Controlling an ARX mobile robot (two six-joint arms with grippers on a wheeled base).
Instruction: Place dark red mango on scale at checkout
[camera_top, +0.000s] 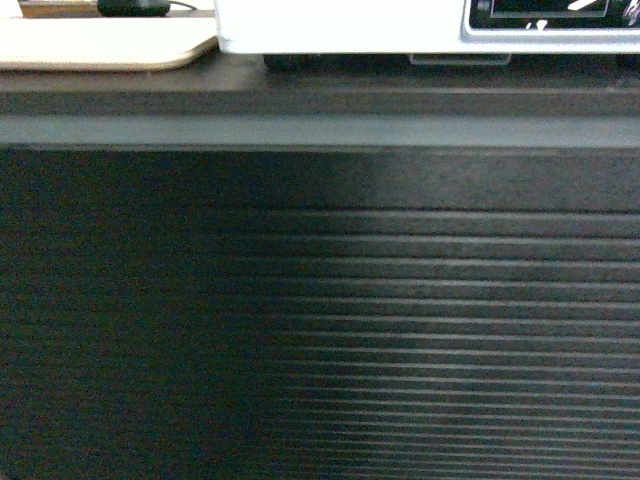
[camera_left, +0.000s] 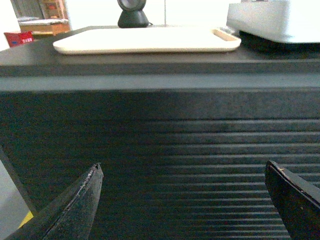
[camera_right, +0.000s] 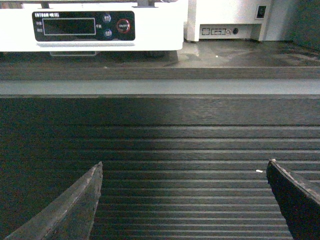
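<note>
The dark red mango is out of view in every frame. The white scale (camera_top: 340, 28) stands on top of the dark checkout counter (camera_top: 320, 300); its dark display panel with buttons faces me in the right wrist view (camera_right: 84, 26), and one corner shows in the left wrist view (camera_left: 270, 20). My left gripper (camera_left: 182, 172) is open and empty, held low in front of the counter's ribbed front (camera_left: 165, 150). My right gripper (camera_right: 184, 170) is also open and empty, below the scale and facing the slats (camera_right: 165, 150). Neither gripper shows in the head view.
A flat beige tray (camera_left: 145, 39) lies on the counter left of the scale, also seen in the head view (camera_top: 100, 45). A black stand (camera_left: 132, 15) sits behind it. A white device (camera_right: 227, 20) stands right of the scale. The counter's front edge overhangs above both grippers.
</note>
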